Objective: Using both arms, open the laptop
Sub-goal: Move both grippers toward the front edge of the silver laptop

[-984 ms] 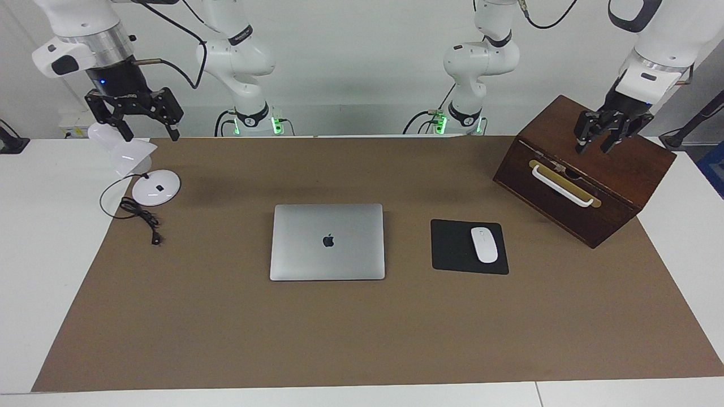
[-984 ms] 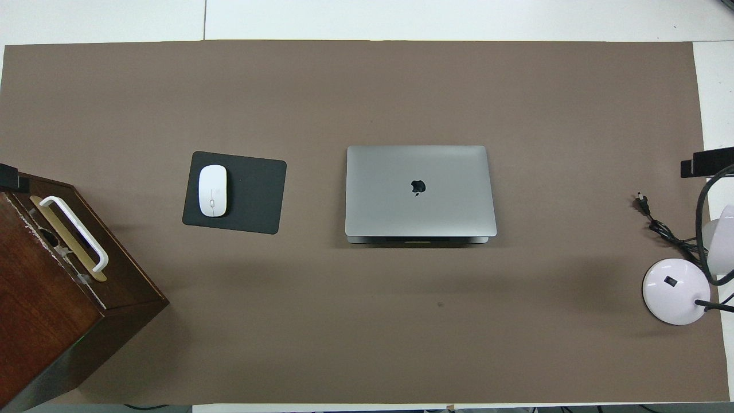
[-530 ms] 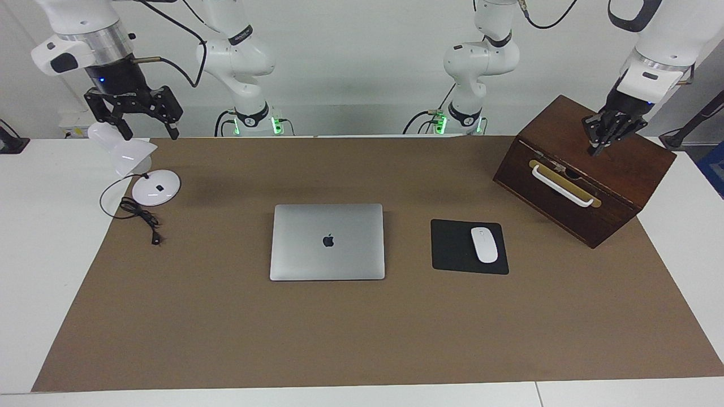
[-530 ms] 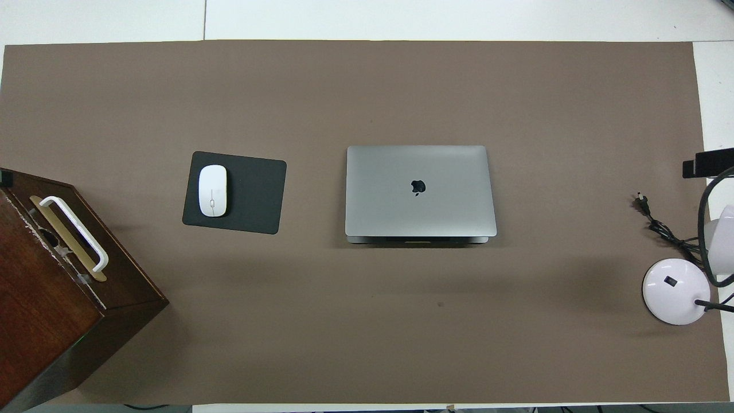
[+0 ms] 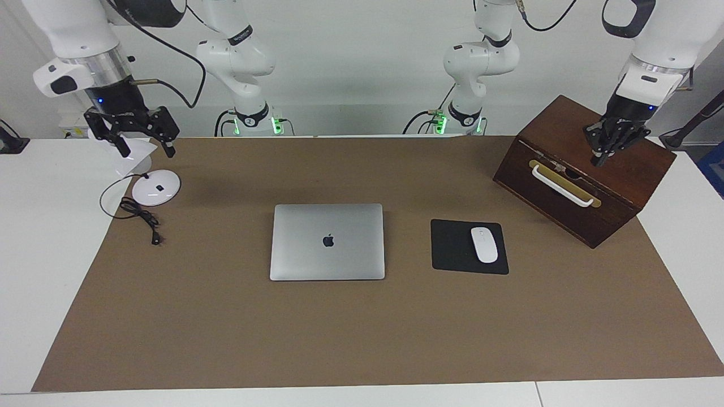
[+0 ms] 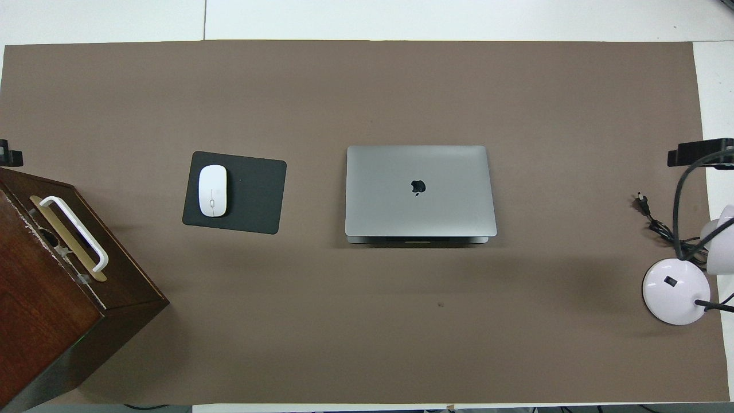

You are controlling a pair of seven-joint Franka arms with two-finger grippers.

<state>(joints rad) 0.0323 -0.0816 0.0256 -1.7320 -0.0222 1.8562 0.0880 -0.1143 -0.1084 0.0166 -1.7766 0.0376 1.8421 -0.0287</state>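
Brown mat [image 5: 226, 339], closed laptop [image 5: 327, 242] mid-table, well apart from left gripper [image 5: 604, 151] jaws pressed together, right gripper [image 5: 142, 143] jaws spread.

Wide open brown counter [image 5: 226, 328] around the laptop [image 5: 327, 242]!
Mousepad [image 5: 469, 247] sits just beside it, right of frame centre; wooden box [image 5: 582, 169] upper right, lamp [image 5: 148, 181] upper left, both well apart.

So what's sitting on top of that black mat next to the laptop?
A white mouse lies flat on the black mousepad, at the end toward the left arm. The rest of the pad is bare. What the mouse itself covers cannot be seen.
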